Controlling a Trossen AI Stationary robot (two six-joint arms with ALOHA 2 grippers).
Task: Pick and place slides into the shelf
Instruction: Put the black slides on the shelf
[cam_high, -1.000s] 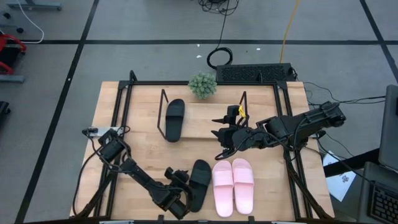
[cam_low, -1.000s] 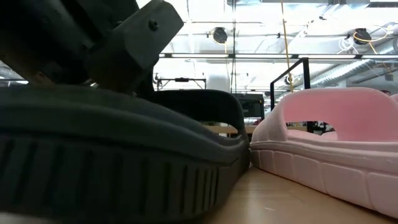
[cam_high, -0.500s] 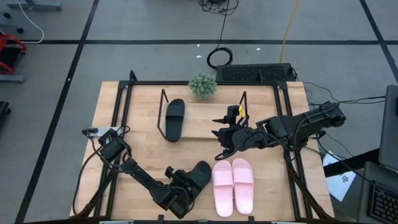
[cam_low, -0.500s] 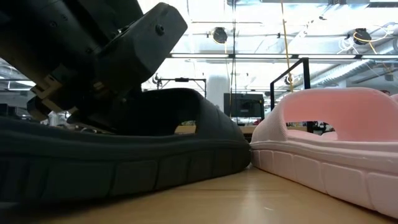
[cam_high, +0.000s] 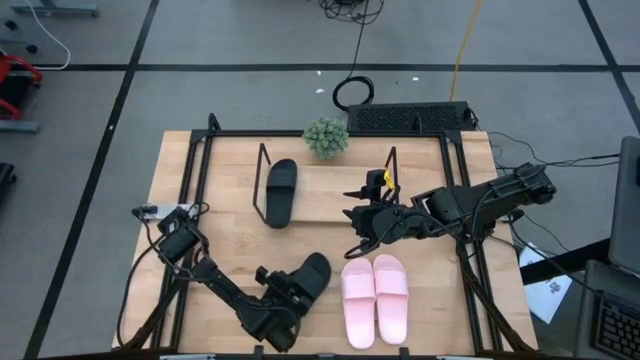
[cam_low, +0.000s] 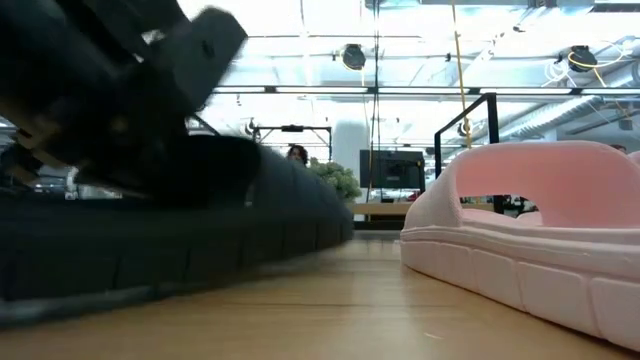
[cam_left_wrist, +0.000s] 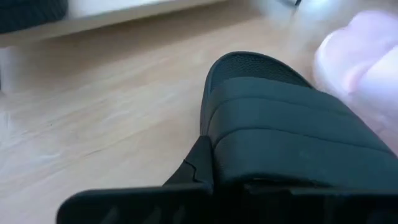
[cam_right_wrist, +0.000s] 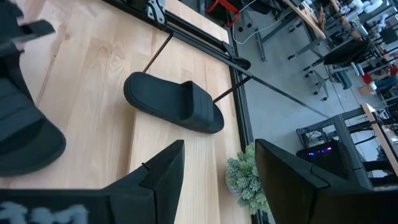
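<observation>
High view showed the left gripper (cam_high: 285, 300) low at the near edge of the surface (cam_high: 230, 250), its jaws pinching the second black sandal (cam_high: 305, 277) by the strap, just beside the pink pair (cam_high: 375, 298). The first black sandal (cam_high: 281, 191) already lay on the shelf (cam_high: 330, 195), at its left end. The right gripper (cam_high: 358, 222) hovered between shelf and pink pair, jaws spread and holding nothing. The step in hand looked like the pickup of the second black sandal; next it probably needed lifting clear of the pink pair and carrying to the board beside its mate.
</observation>
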